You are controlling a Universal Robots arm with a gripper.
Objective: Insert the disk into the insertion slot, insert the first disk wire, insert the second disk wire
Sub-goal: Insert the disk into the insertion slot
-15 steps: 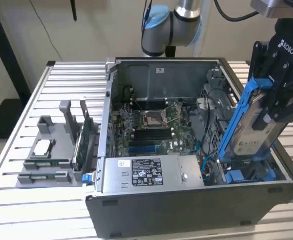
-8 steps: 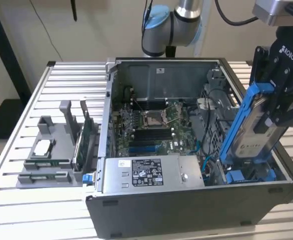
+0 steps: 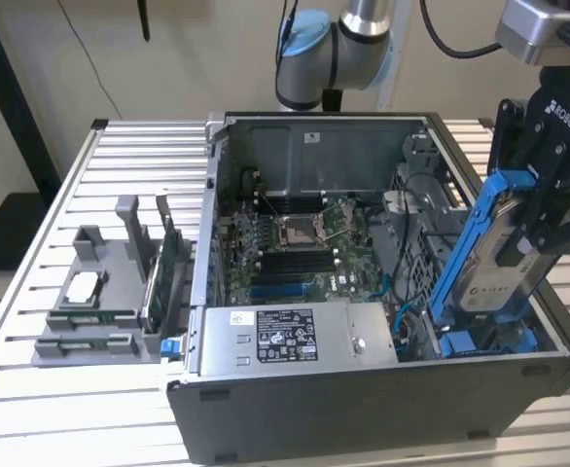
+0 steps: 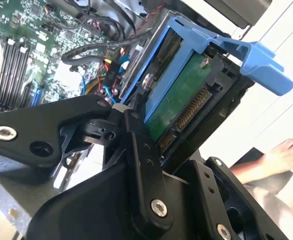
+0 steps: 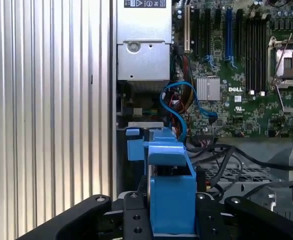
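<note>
Item: disk (image 3: 487, 280), a flat silver-grey slab w/ white label in glossy blue plastic carrier. Green board face and connector row show in second wrist view. Black tool (image 3: 530, 238) clenched on disk across its thickness. Disk long axis steeply tilted: lower end inside grey sheet-metal case (image 3: 363, 409), approx. at insertion slot (image 3: 489, 336), seating unclear. Upper end leans to exterior view's right. Cables and case wall close by. Ribbed metal worktop (image 3: 120, 156) open around case.

Tilted disk (image 3: 487, 277) in tool (image 3: 533, 232), over case (image 3: 363, 409), the exterior view's right
</note>
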